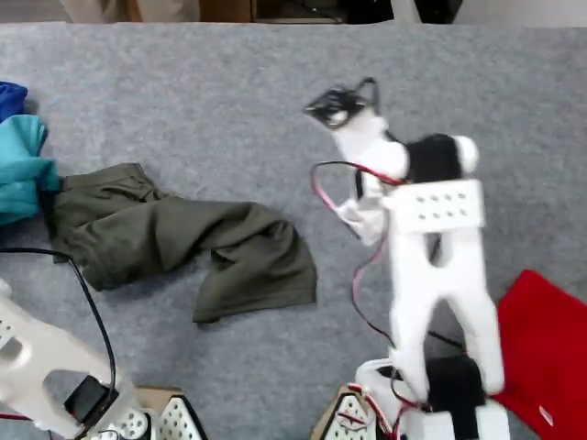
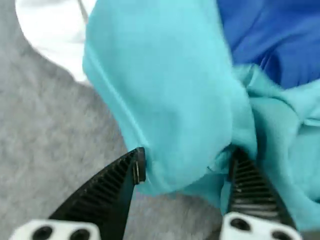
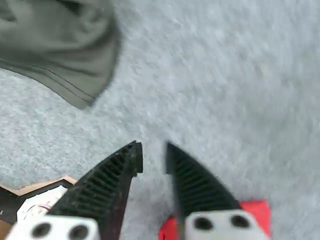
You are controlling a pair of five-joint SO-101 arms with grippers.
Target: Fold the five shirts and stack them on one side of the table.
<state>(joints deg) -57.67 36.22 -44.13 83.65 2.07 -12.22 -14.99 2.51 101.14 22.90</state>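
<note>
An olive-green shirt (image 1: 183, 243) lies crumpled across the grey table's left middle, and its edge (image 3: 60, 45) lies beyond my right gripper. A teal shirt (image 1: 23, 174) is bunched at the left edge with a blue shirt (image 1: 9, 96) behind it. My left gripper (image 2: 187, 167) is open, its fingers either side of a fold of the teal shirt (image 2: 170, 95), with the blue shirt (image 2: 270, 35) just past it. My right gripper (image 3: 152, 152) hangs over bare table, open by a narrow gap with nothing in it. A red shirt (image 1: 546, 353) lies flat at the front right.
A white cloth (image 2: 45, 30) lies beside the teal shirt. The right arm (image 1: 431, 229) stands tall over the table's middle right, with red and black cables hanging from it. Both arm bases (image 1: 165, 417) sit at the front edge. Bare grey table (image 1: 477, 82) stretches across the back.
</note>
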